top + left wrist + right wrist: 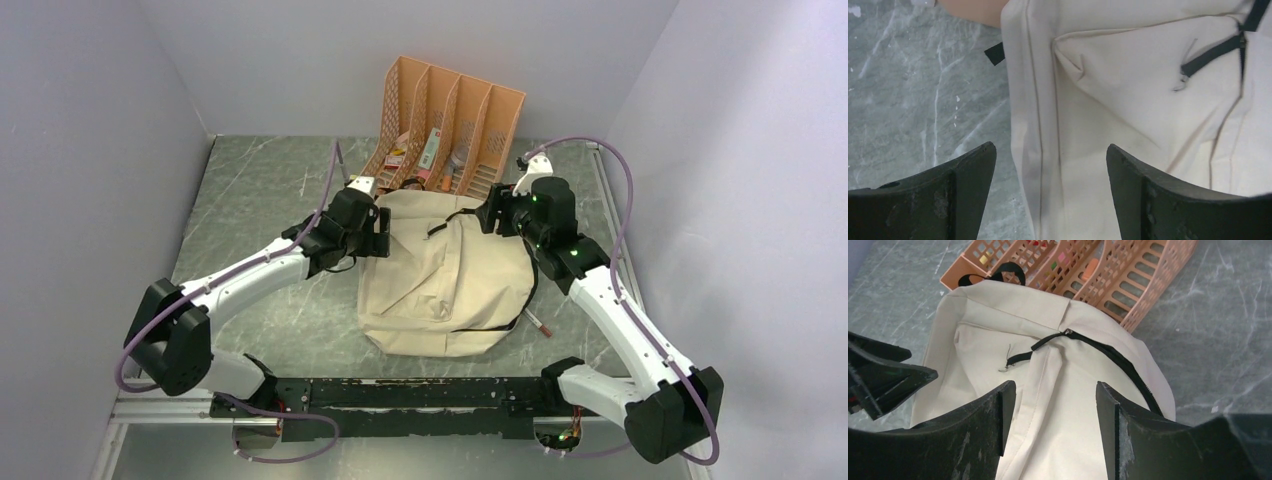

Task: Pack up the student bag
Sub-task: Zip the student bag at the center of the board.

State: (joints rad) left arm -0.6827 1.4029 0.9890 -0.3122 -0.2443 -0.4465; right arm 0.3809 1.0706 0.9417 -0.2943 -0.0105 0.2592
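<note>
Left wrist view: left pincer (1050, 150) wide open, empty, over the left seam of the student bag (1128, 100); right pincer (1055, 387) also apart, gripping nothing, above the bag's top. Bag lies flat mid-bench (260, 190): soft creased cream fabric, dark zipper (1108, 352), black handle loop (993, 270). Orange lattice plastic file organizer (450, 120) sits right against its far end, slots holding small items.
</note>
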